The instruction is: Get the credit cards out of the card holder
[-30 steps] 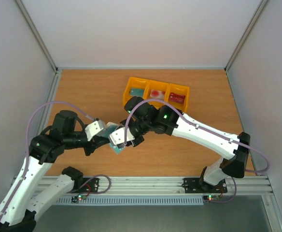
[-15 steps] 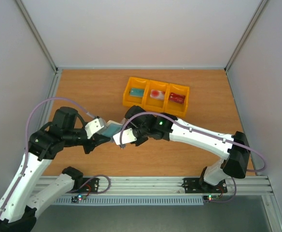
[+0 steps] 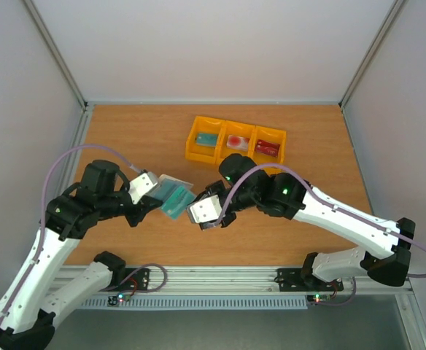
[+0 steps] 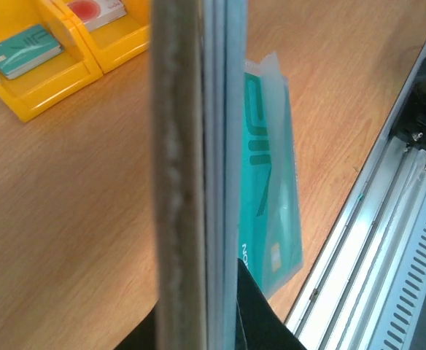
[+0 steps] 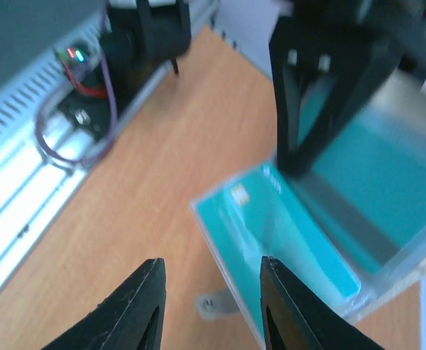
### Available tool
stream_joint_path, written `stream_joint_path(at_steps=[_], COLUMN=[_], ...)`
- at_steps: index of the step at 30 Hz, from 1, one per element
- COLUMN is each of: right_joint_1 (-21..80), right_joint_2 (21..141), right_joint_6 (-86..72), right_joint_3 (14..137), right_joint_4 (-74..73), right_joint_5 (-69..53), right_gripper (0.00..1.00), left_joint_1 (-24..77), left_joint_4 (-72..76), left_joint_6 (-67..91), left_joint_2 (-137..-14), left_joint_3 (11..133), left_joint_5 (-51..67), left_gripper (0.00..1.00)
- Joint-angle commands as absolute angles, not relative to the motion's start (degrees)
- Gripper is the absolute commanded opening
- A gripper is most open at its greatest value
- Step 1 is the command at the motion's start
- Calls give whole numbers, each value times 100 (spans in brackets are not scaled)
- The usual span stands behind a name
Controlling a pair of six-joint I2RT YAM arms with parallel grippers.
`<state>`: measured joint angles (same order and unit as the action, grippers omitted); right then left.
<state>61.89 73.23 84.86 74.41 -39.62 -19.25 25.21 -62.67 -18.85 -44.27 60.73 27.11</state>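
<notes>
Card holder (image 3: 169, 181) is held over the middle of the table (image 3: 125, 138), clamped tight in my left gripper (image 3: 149, 198), its mouth aimed at the right gripper (image 3: 207, 211). A teal card (image 5: 271, 219) pokes out sideways toward that gripper, whose jaws stand parted and empty just short of the card's free edge. A second ago the right gripper was against the holder; it has since backed off rightward.

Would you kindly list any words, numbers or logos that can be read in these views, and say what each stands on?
Nothing reads clearly.
Sleeved teal card, in the card holder: large dark teal lettering, too skewed to read; small print by the chip is blurred.
Loose teal card, in the yellow tray: dark teal lettering, too small.
Red-and-white card: no legible text.
</notes>
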Motion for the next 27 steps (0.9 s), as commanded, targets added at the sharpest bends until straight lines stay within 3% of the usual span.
stream_joint_path(at_steps=[1,4,8,13,27], right_joint_1=[6196,6196,6201,6227,6223], right_joint_2=[7359,7556,7913,8515,8577], right_joint_6=[8061,7922,7819,8244,9573], right_joint_3=[8102,8503,8556,8703,8233], right_joint_4=[-4522,-4353,-3286,-3147,-3647], right_joint_5=[-3466,-3514,-2408,-1415,-283], right_gripper=[38,36,29,22,21], left_joint_1=[2549,2557,2558,2558,2555], left_joint_4=[-5950,-5955,-5984,-5995,-6258], left_joint_6=[-2044,-2056,-2065,-1889,-1888], left_joint_2=[-4442,-4448,-4451,-4453,-4440], left_joint_3=[6051,6064,6078,6138,6188], left_joint_5=[2629,2688,2849,3349,4264], left_gripper=[0,0,0,0,0])
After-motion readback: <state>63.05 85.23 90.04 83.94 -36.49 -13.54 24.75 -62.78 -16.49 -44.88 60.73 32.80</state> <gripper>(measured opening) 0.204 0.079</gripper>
